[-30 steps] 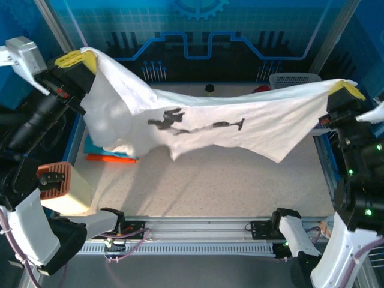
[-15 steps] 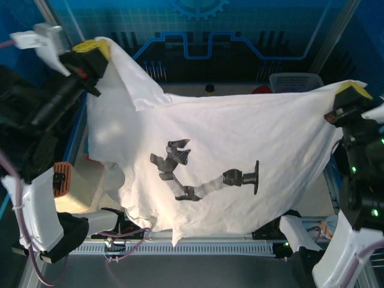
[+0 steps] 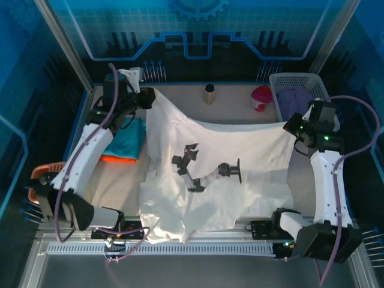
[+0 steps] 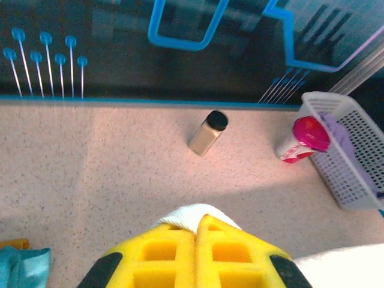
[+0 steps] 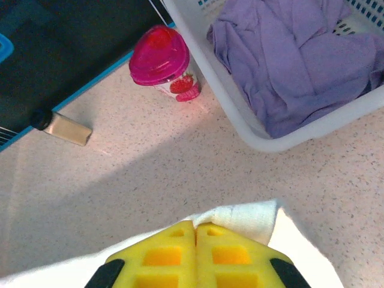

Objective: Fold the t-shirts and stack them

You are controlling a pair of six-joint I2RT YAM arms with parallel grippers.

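The white shirt [image 3: 240, 144] (print facing up) lies spread from mid-table [image 3: 114, 186] over the near edge. The left gripper [image 4: 196, 221], fingers closed, pinches its corner near the far-left corner; the right gripper [image 5: 195, 225], likewise closed, clamps another by the right edge. A teal shirt [image 3: 127, 138] lies atop an orange shirt [image 3: 120, 158] at the left edge.

Right pincer [image 5: 195, 228] pinching white t-shirt [image 5: 246, 216]; purple cloth [image 5: 294, 54], likely garment, in basket [image 5: 324, 129].
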